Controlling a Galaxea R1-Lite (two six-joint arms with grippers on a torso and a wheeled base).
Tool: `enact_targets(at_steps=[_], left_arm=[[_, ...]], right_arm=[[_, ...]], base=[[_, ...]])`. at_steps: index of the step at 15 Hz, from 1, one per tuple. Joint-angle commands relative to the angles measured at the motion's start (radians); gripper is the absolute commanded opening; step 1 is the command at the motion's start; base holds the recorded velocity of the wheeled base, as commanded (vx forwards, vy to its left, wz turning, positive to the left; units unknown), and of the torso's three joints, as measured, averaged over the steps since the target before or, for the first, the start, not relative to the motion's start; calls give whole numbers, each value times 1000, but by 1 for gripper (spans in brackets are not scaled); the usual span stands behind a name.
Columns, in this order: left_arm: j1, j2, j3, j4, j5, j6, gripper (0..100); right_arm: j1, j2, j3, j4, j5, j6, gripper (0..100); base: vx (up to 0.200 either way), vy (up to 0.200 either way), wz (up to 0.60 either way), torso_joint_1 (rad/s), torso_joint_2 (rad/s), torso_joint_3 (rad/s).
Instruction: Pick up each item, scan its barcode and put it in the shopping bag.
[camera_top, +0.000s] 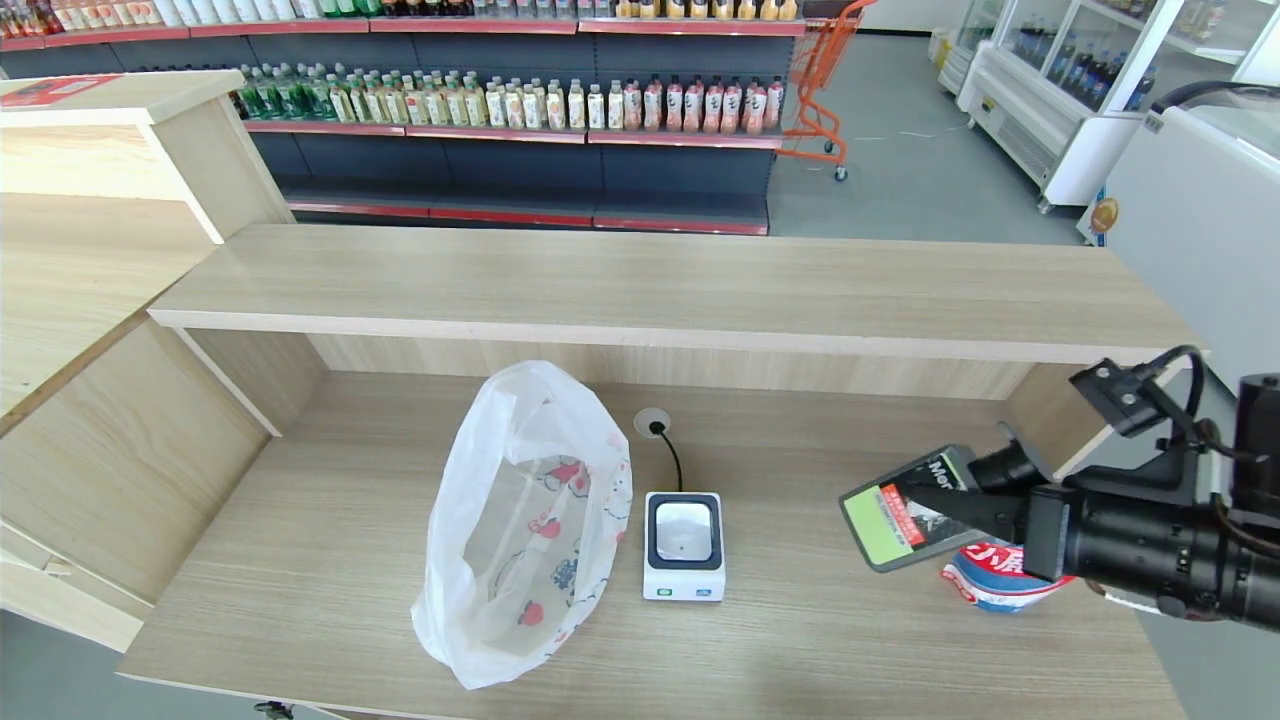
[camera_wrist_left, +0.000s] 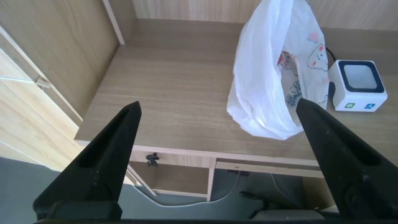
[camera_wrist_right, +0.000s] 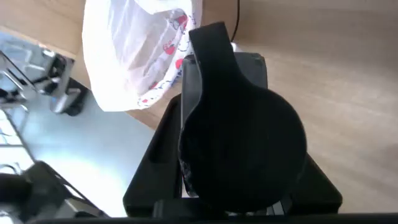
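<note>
In the head view, one white shopping bag (camera_top: 525, 520) is stood open at the centre of the worktop (camera_top: 300, 560), its base near the front edge. One scanner (camera_top: 684, 545) is set just right of it. At the right of the frame, one flat box (camera_top: 868, 520) is clamped between the fingers of the right gripper (camera_top: 945, 500), above one packet (camera_top: 990, 585) lying near the right edge. Bare worktop is left at lower left. The fingers of the left gripper (camera_wrist_left: 217, 104) are spread wide, with nothing held.

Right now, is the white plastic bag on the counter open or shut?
Open. The thin white plastic shopping bag stands with its mouth spread wide, its inner wall showing.
</note>
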Motion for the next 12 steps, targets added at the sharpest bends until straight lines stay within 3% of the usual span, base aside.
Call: enact_targets(at_steps=[1,6,12], left_arm=[[-1,0,0,0,0,0,100],[-1,0,0,0,0,0,100],[-1,1,0,0,0,0,100]], right_arm=[[128,181,-26,-26,-114,196,0],[190,447,-161,-96,-186,331,0],[294,636,-330,-96,-250,327,0]], base=[[0,0,0,0,0,0],[0,0,0,0,0,0],[0,0,0,0,0,0]])
